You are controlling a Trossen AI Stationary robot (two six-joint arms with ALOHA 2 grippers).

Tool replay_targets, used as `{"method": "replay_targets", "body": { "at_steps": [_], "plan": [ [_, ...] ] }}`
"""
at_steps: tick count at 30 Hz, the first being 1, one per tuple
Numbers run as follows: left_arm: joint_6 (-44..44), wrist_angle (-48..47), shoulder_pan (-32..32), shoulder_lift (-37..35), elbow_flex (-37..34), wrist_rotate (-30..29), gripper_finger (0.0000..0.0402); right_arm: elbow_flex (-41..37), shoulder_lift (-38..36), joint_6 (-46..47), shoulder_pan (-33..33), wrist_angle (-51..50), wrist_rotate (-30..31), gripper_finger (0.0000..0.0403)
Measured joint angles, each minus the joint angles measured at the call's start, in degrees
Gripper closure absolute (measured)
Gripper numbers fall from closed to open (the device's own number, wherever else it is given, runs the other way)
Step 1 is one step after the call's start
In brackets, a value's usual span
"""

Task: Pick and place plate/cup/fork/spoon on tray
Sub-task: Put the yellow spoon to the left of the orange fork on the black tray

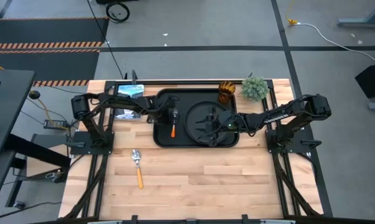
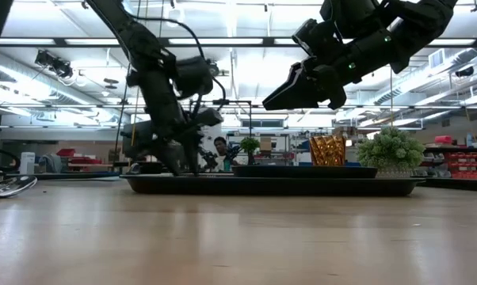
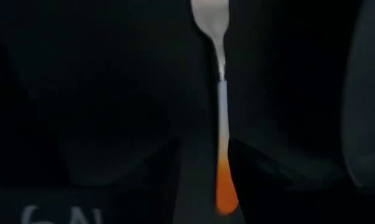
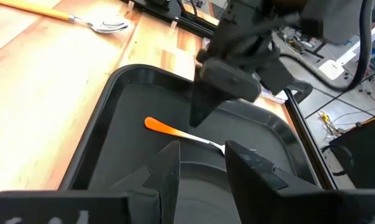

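Observation:
The black tray point(image 1: 164, 138) lies at the table's far middle, with the round black plate point(image 1: 194, 117) on its right part. The fork point(image 1: 173, 129), with a silvery head and orange handle end, lies flat on the tray's left part point(image 4: 159, 126). My left gripper point(image 1: 173, 116) is low over it and open, with one finger on either side of the fork's shaft point(image 3: 222, 118). My right gripper point(image 4: 203, 168) is open and empty above the plate. The amber cup point(image 1: 227, 91) stands in the tray's far right corner. The spoon point(image 1: 137, 165) lies on the table, nearer than the tray. My left gripper comes from above, pointing down, with its fingers across the fork's shaft point(image 3: 223, 143). The fork lies flat on the tray floor between them. I cannot tell whether a finger touches it.
A green fuzzy plant ball point(image 1: 255, 88) stands at the far right, beside the cup. A book with a picture on its cover lies at the far left. Bare wood runs along the table's near half.

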Motion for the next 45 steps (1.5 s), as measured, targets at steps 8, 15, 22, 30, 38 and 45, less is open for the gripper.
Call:
{"method": "replay_targets", "body": {
  "at_steps": [8, 15, 22, 30, 38, 45],
  "plan": [
    [-2.84, -10.32, -6.9, -7.48, 0.0, -6.8, 0.0282, 0.0, -0.04, -0.16, -0.13, 0.42, 0.02, 0.0269],
    [-13.09, -13.88, -15.94, -11.59, 0.0, -6.83, 0.0287, -0.02, -0.07, -0.15, -0.13, -0.11, 0.02, 0.0269],
    [-25.04, -20.92, -25.59, -11.91, 0.0, -7.33, 0.0287, -0.02, -0.07, -0.18, -0.13, -0.61, 0.02, 0.0269],
    [-42.14, -30.61, -35.09, -11.82, -0.03, -11.44, 0.0258, -0.02, -0.07, -0.05, -0.13, -0.02, -0.22, 0.0269],
    [-51.99, -30.79, -42.21, -11.76, -0.04, -11.5, 0.0233, -0.02, -0.07, -0.07, -0.13, 0.15, -0.59, 0.0269],
    [-62.23, -31.78, -46.73, -9.23, -0.09, -14.25, 0.0228, -0.02, -0.07, -0.01, -0.11, 0.41, -1.96, 0.0269]
  ]
}}
